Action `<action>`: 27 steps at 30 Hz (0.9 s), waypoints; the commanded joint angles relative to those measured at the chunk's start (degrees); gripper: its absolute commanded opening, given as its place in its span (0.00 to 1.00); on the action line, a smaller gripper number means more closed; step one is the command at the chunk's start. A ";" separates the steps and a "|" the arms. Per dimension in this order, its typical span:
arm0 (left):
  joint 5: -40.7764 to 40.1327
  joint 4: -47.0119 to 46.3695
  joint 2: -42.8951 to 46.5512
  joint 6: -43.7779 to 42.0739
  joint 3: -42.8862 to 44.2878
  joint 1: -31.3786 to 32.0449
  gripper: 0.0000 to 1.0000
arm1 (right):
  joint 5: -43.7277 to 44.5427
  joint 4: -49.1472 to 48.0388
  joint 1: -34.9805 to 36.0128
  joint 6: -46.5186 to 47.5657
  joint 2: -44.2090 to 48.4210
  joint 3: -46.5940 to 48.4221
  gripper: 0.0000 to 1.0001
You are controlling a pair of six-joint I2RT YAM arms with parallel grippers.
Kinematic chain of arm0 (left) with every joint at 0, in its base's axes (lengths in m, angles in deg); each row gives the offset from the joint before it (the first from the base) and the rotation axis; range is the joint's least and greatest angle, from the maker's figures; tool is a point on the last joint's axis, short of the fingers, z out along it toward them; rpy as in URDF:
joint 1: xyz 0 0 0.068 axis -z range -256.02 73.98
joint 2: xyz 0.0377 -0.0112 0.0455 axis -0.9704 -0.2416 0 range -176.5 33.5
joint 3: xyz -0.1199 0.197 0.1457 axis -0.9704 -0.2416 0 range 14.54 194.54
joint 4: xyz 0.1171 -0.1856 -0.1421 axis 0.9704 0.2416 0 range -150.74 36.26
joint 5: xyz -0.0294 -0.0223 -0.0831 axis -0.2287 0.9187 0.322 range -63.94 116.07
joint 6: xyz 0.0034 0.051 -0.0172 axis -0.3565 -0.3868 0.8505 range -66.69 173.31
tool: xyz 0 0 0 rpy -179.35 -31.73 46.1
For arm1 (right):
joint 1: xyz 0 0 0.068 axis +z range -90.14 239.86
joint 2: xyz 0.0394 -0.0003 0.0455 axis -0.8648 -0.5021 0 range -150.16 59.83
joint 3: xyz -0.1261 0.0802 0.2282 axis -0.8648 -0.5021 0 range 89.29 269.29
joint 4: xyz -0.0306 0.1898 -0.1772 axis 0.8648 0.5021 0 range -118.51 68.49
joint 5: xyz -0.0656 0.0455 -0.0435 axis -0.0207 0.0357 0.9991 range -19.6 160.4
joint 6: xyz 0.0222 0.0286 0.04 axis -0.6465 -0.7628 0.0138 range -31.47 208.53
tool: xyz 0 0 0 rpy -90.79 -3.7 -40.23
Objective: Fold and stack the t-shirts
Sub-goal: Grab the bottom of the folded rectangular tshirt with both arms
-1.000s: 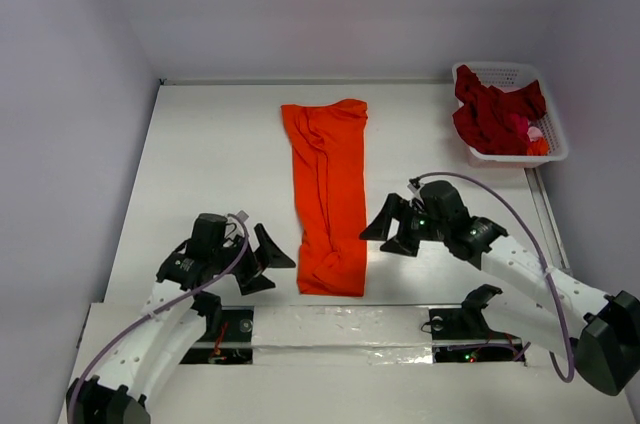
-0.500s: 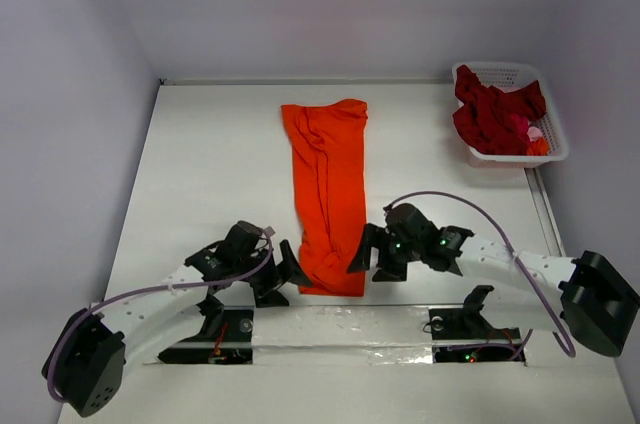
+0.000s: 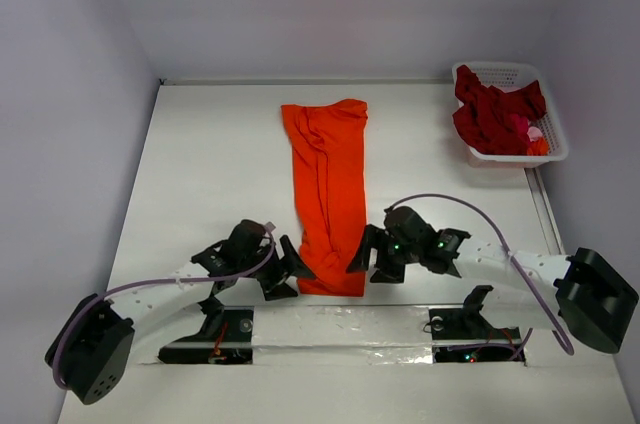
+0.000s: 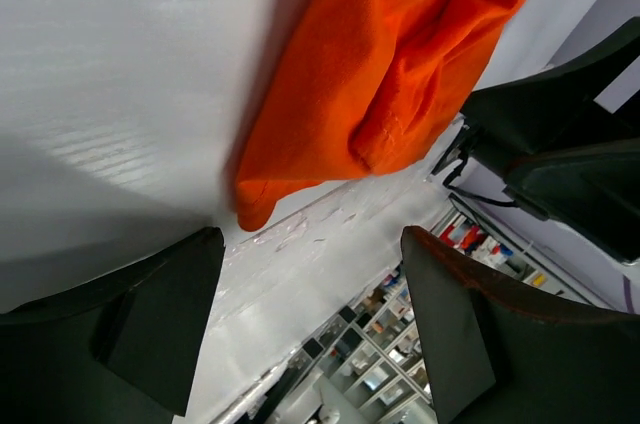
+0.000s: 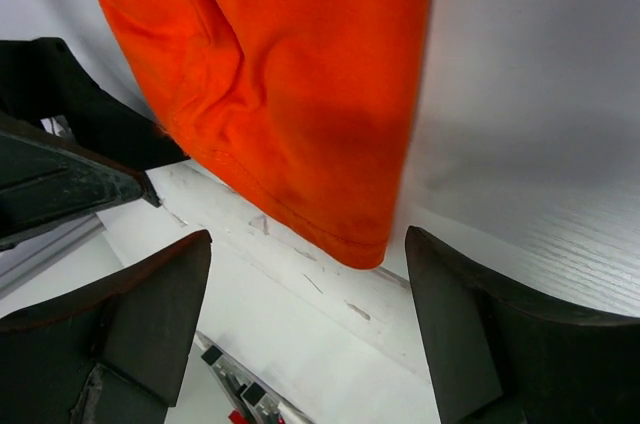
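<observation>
Left tool (image 3: 289, 275) and right tool (image 3: 366, 261), both with jaws spread and gripping nothing, flank the near hem of the orange t-shirt (image 3: 328, 194), which lies lengthwise mid-tabletop (image 3: 220, 164); dark red t-shirts (image 3: 490, 114) fill the far-right basket (image 3: 549, 151).

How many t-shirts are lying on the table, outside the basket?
1: the bright orange cloth t-shirt lies lengthwise in the middle of the table. The dark red cloth heap in the white plastic lattice basket may hold several more.
</observation>
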 commanded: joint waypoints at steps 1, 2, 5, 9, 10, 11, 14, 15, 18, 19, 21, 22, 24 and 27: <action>-6.37 0.47 -2.54 -0.82 -1.10 0.30 0.70 | 0.41 -3.02 1.18 -0.99 -1.40 -0.81 0.83; -6.72 0.56 -2.72 -0.82 -0.84 0.30 0.70 | 0.24 -3.02 1.18 -0.99 -1.85 -0.90 0.83; -9.53 2.49 -3.51 -1.43 0.74 0.30 0.68 | -0.29 -3.98 1.80 -1.60 -2.64 -1.42 0.82; -12.60 5.38 -2.73 -0.91 1.19 0.30 0.64 | 0.06 -4.07 2.93 -2.22 -2.12 -1.69 0.81; -12.96 5.48 -2.20 -0.21 1.19 0.30 0.62 | 0.15 -4.16 2.94 -2.57 -2.11 -1.86 0.79; -13.31 5.83 -1.67 0.23 1.19 0.30 0.60 | 0.24 -4.16 2.94 -2.66 -1.94 -1.95 0.78; -14.98 7.41 0.26 1.46 1.89 0.30 0.54 | 0.33 -4.25 3.46 -3.01 -1.85 -2.13 0.75; -15.68 8.20 0.18 1.55 2.24 0.30 0.54 | 0.41 -4.25 3.47 -3.01 -1.85 -2.04 0.75; -15.43 7.86 -2.09 0.68 3.73 0.83 0.53 | 0.76 -3.90 3.47 -2.92 -1.94 -1.52 0.74; -15.43 7.68 -2.98 0.41 4.17 0.83 0.53 | 0.77 -3.81 3.47 -2.75 -2.20 -1.34 0.74; -16.12 7.85 -5.69 -0.46 5.75 1.88 0.54 | 0.85 -3.72 3.47 -2.48 -2.55 -0.64 0.74; -16.39 7.85 -6.41 -0.56 6.11 1.88 0.55 | 0.94 -3.46 3.47 -2.05 -2.81 -0.29 0.74; -16.74 7.16 -7.98 -0.30 6.72 2.41 0.56 | 1.47 -3.02 3.99 -1.78 -3.61 0.33 0.74; -16.48 5.84 -9.57 0.76 6.72 3.46 0.56 | 1.56 -2.84 3.99 -1.52 -4.22 1.03 0.74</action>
